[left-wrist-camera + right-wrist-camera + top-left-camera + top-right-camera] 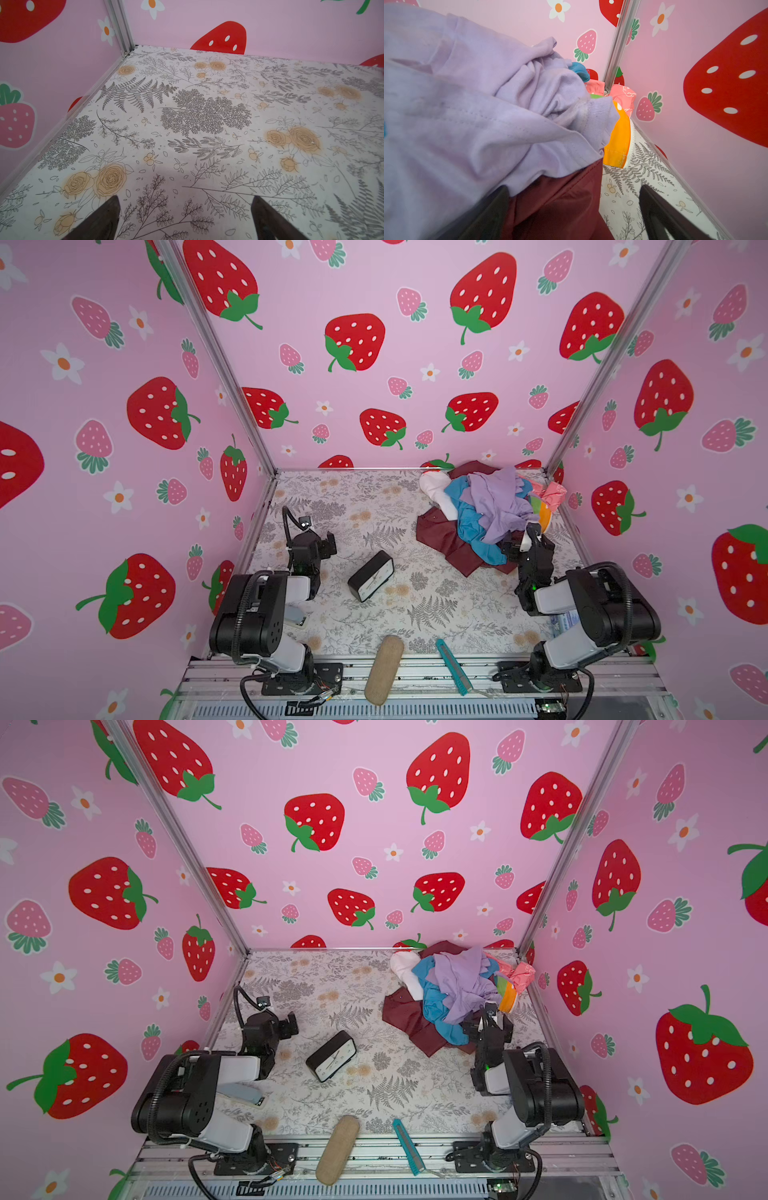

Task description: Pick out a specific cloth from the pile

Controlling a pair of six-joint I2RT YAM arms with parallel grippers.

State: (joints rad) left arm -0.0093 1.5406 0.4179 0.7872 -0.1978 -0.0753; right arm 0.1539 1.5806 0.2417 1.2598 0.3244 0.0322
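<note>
cloth (616, 141): approach step, i am judging; orange edge showing.
right gripper (574, 195): jaws gaping, empty.
left gripper (185, 199): gaping, idling.
pile (490, 506): next needing a pinch beneath.

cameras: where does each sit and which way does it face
Top views: high over the near edge, looking down at the table; both arms and the pile show.
Left wrist: behind the open left gripper, facing bare table and the far-left corner; fingers show.
Right wrist: behind the open right gripper, close against the lilac cloth; fingers show.
Shared: right wrist and top views show the orange part of the cloth.
</note>
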